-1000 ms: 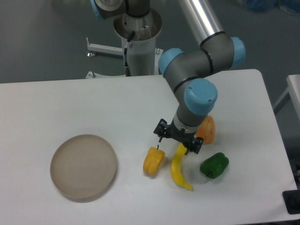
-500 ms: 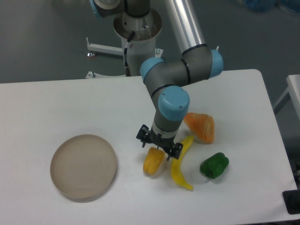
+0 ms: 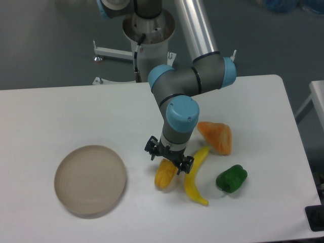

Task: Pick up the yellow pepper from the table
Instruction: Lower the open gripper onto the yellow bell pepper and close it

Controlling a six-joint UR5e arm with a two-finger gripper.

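The yellow pepper (image 3: pixel 164 176) lies on the white table (image 3: pixel 76 116), a little right of centre and near the front edge. My gripper (image 3: pixel 168 160) hangs directly over the pepper's upper end, its dark fingers spread to either side. The jaws stand open with nothing held between them. The wrist covers the top part of the pepper.
A long yellow banana (image 3: pixel 194 178) lies just right of the pepper, almost touching the gripper. An orange wedge piece (image 3: pixel 216 136) sits behind it and a green pepper (image 3: pixel 232 178) to the right. A round beige plate (image 3: pixel 90 179) rests at the front left.
The arm has swung left, from above the banana to above the yellow pepper, and has come down slightly. The banana's upper end has come into view. The gripper stays open.
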